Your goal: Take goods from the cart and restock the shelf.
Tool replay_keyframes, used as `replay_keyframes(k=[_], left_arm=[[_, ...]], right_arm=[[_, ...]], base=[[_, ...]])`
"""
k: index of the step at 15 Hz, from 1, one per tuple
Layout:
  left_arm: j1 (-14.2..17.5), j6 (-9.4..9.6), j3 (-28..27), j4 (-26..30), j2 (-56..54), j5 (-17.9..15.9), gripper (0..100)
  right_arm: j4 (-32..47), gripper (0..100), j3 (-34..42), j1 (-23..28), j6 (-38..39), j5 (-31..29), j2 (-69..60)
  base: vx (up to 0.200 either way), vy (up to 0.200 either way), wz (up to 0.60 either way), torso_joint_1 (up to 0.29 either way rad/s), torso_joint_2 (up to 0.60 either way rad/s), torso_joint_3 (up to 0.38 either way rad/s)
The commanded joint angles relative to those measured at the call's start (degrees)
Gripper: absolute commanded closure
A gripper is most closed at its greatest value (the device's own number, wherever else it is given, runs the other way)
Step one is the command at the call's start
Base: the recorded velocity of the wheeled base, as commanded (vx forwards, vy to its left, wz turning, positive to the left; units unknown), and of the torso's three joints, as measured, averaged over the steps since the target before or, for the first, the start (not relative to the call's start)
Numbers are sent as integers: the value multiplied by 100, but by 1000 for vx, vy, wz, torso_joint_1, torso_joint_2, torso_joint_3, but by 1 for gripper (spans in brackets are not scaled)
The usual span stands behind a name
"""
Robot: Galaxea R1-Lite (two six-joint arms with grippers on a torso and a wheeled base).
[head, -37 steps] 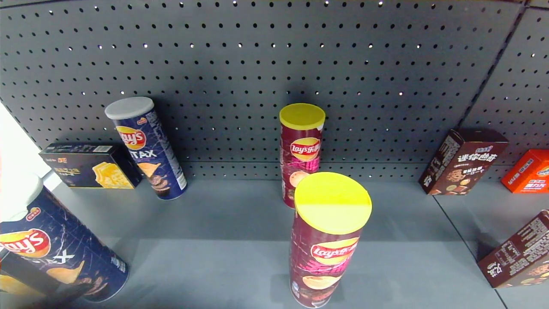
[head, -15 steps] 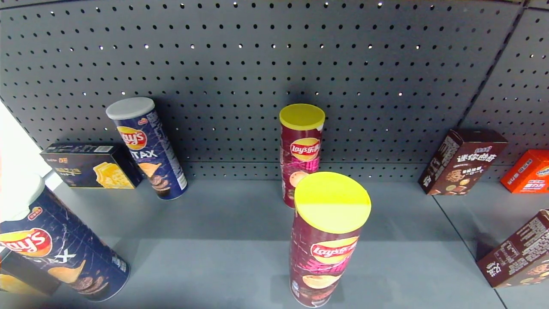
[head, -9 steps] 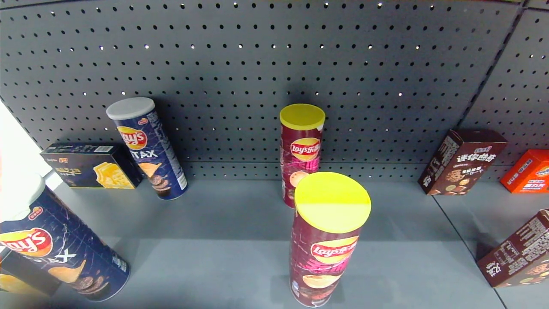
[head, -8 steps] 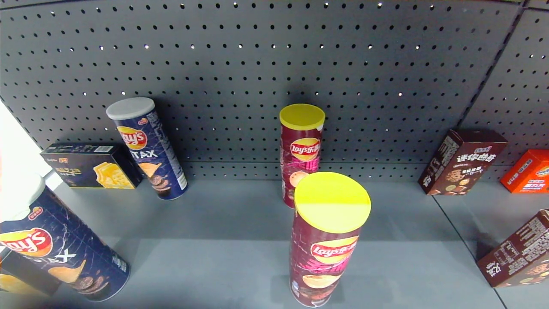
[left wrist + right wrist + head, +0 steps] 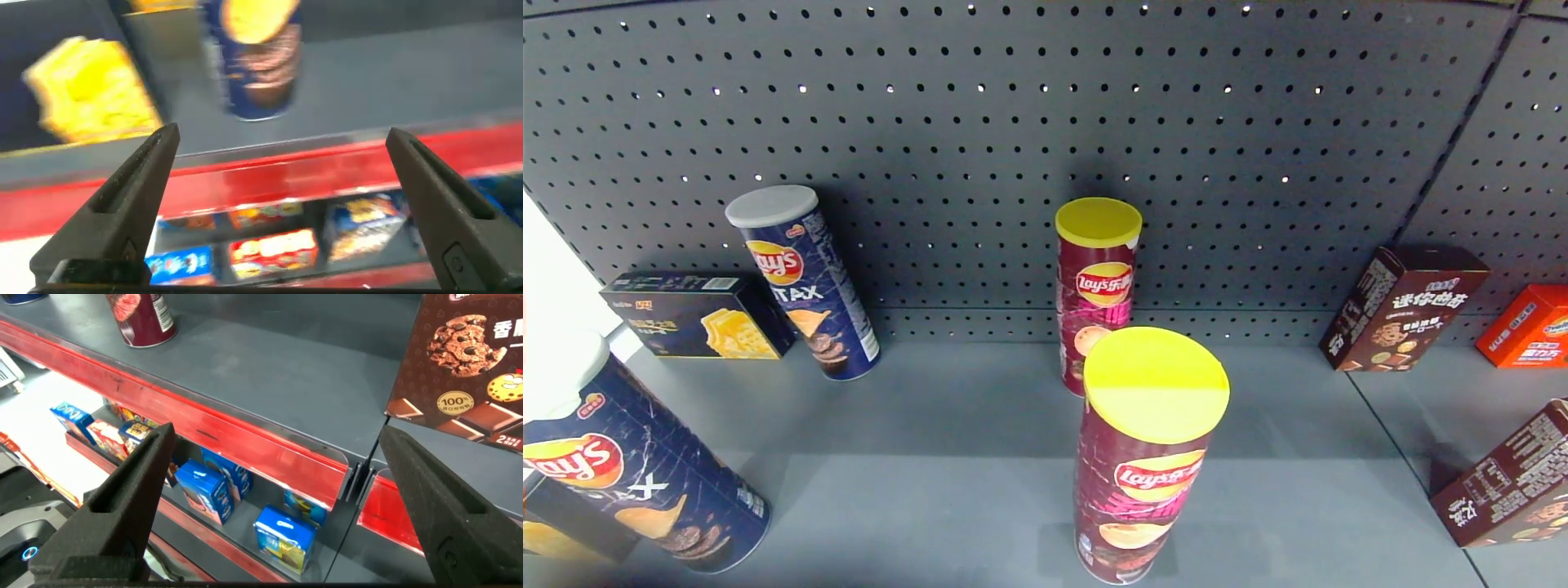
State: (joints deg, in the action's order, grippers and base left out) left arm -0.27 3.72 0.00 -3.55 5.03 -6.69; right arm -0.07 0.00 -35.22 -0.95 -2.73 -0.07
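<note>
Both claws hang spread and empty: left gripper, right gripper. On the smooth grey metal shelf, cardboard cylinders stand on end, long axis vertical: a navy chip can well left of the yellow-lidded maroon chip can.

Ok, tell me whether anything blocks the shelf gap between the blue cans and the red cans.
Nothing visible does. The shelf lies bare there, back to the pegboard. Front blue can and back blue can stand left of it, front red can and back red can right.
</note>
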Motion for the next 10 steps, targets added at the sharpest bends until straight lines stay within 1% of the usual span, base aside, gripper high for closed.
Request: replay_keyframes(k=[1,3,5,6,7,8,9,10], left_arm=[[9,-91,0,-6,-460,19,0],[18,-433,0,-6,-460,19,0],[18,-512,0,-6,-460,28,0],[18,-635,0,-14,-451,28,0],[18,-802,0,-23,-460,-7,0],[18,-785,0,-23,-451,-69,0],[18,-741,0,-14,-451,10,0],[27,-829,0,-23,-451,660,0]], right_arm=[[-1,0,0,-3,-2,1,7],[-1,0,0,-3,-2,1,7],[-1,0,0,-3,-2,1,7],[-1,0,0,-3,-2,1,7],[-1,0,0,-3,-2,1,7],[-1,0,0,-3,-2,1,7],[-1,0,0,-3,-2,1,7],[-1,0,0,-3,-2,1,7]], base=[[0,0,0,0,0,0],[0,0,0,0,0,0],[0,0,0,0,0,0],[0,0,0,0,0,0],[0,0,0,0,0,0],[0,0,0,0,0,0],[0,0,0,0,0,0],[0,0,0,0,0,0]])
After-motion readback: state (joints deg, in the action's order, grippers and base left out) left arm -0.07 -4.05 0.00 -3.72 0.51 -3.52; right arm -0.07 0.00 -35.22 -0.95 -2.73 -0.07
